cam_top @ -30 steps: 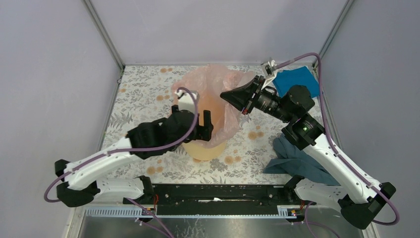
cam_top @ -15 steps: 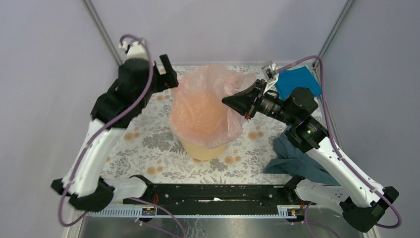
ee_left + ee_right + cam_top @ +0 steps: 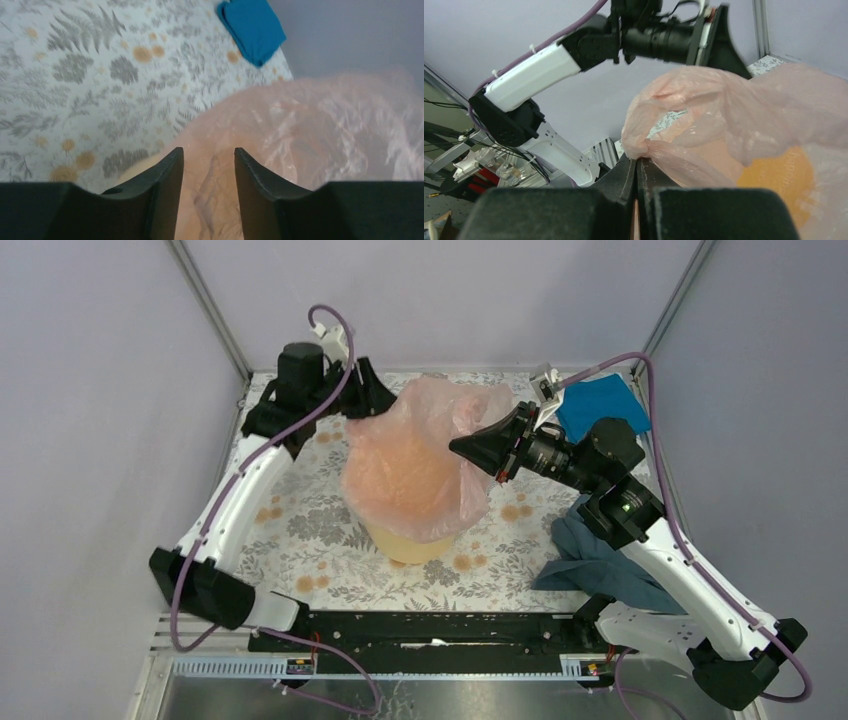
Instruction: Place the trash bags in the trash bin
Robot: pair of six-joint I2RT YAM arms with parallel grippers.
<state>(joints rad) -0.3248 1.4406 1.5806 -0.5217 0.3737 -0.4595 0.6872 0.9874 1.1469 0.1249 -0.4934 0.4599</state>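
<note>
1. My left arm stretches far forward; the left hand [image 3: 375, 400] sits half open at the thin pale-pink plastic bag [image 3: 410, 470].
2. My right hand [image 3: 638, 162] is closed tight, pinching the bag's edge.
3. The bag drapes over the round yellow-orange plastic bin [image 3: 415, 545].

Crinkly pink bag [image 3: 415, 465] drapes over the yellow-orange bin [image 3: 420, 543].

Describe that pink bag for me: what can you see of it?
The bag is thin, crinkly, translucent pale-pink plastic. It is draped over the yellow-orange bin, whose colour shows through, and hangs partway down its sides, puffed up loosely on top. The right fingers pinch a bunched fold at its right edge. The left fingers stand apart at its far left side; whether they touch it is unclear.
</note>
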